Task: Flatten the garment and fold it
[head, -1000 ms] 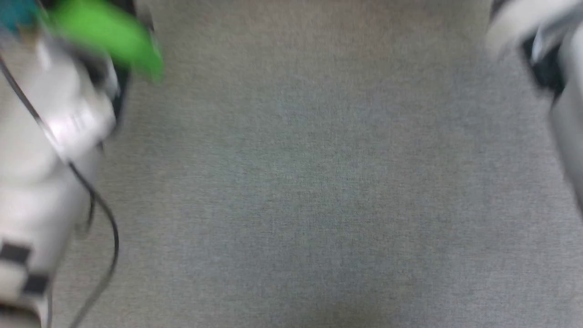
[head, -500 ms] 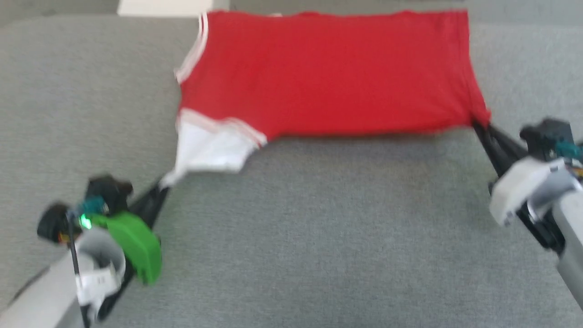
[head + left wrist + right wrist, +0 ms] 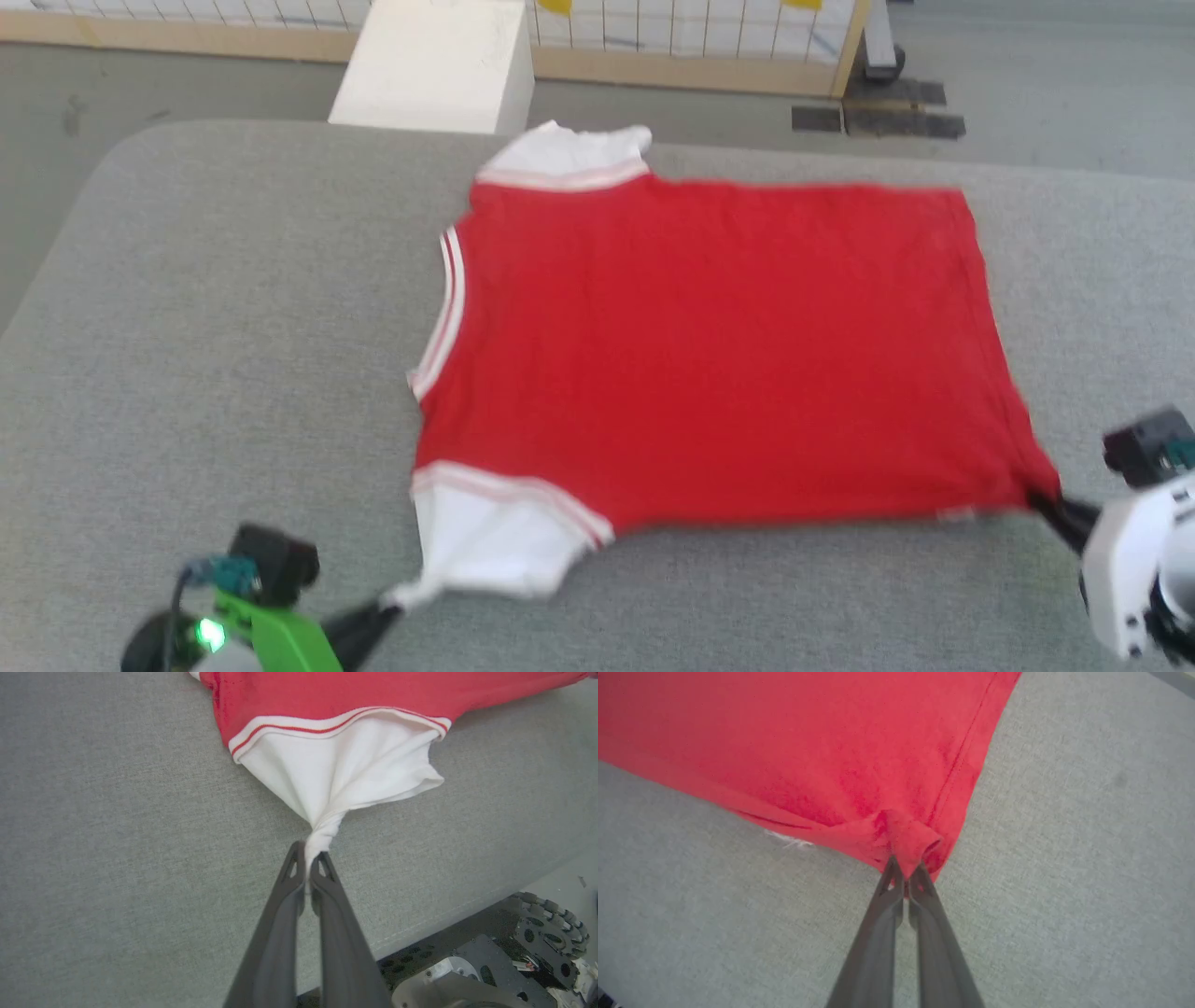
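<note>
Garment [image 3: 709, 345] spread flat on grey pad [image 3: 233, 308], plain red side up.
Left gripper [image 3: 308, 853] pinched tight on twisted white sleeve tip; striped trim at armholes; right gripper [image 3: 905, 867] pinched tight on puckered red hem corner.

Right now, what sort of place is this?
Likely a robot test room, not a home: a grey padded table, a wire-mesh partition behind it, and dark patches on the bare floor.

Seemingly a robot test lab: far beyond the left gripper [image 3: 392, 607] stand a wood-framed wire-grid fence [image 3: 709, 33] and a white box [image 3: 434, 65] on grey floor [image 3: 1055, 84].
</note>
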